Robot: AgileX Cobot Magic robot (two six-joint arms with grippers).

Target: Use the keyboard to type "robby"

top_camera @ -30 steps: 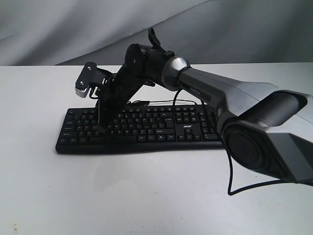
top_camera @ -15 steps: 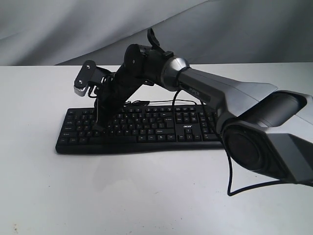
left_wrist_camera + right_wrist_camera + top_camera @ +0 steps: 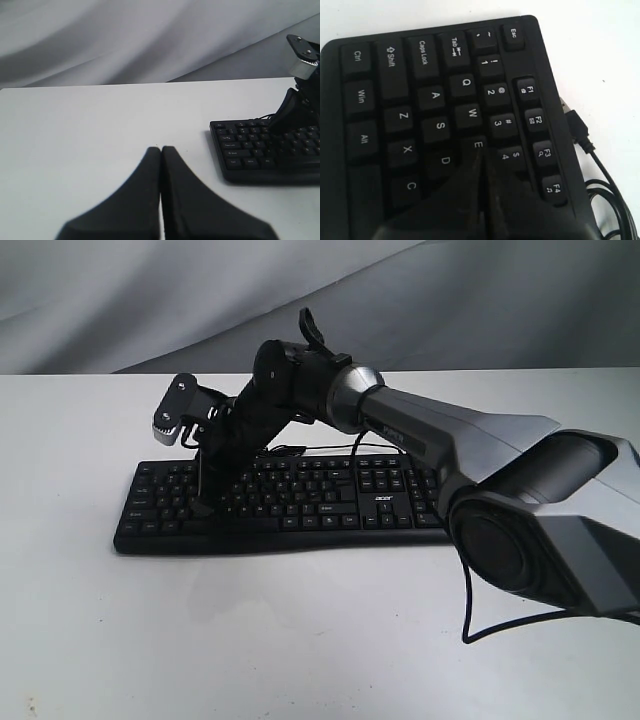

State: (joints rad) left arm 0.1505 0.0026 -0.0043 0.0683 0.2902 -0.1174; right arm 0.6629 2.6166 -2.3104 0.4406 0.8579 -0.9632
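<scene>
Right tool [image 3: 203, 502] has stayed at the same place on the keys. keyboard [image 3: 320, 495] hasn't moved and lies lengthwise left-to-right on the counter [image 3: 300, 630]. Tool is pinched into one tip, sitting at the E key [image 3: 478, 144]. R is probably right beside it, hidden under the tool. Left tool [image 3: 161, 150], also pinched together, hangs off the keyboard's left end, so the right arm is nearer.

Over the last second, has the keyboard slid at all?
No. The keyboard sits just where it was, its left end no nearer the table's rear edge.
</scene>
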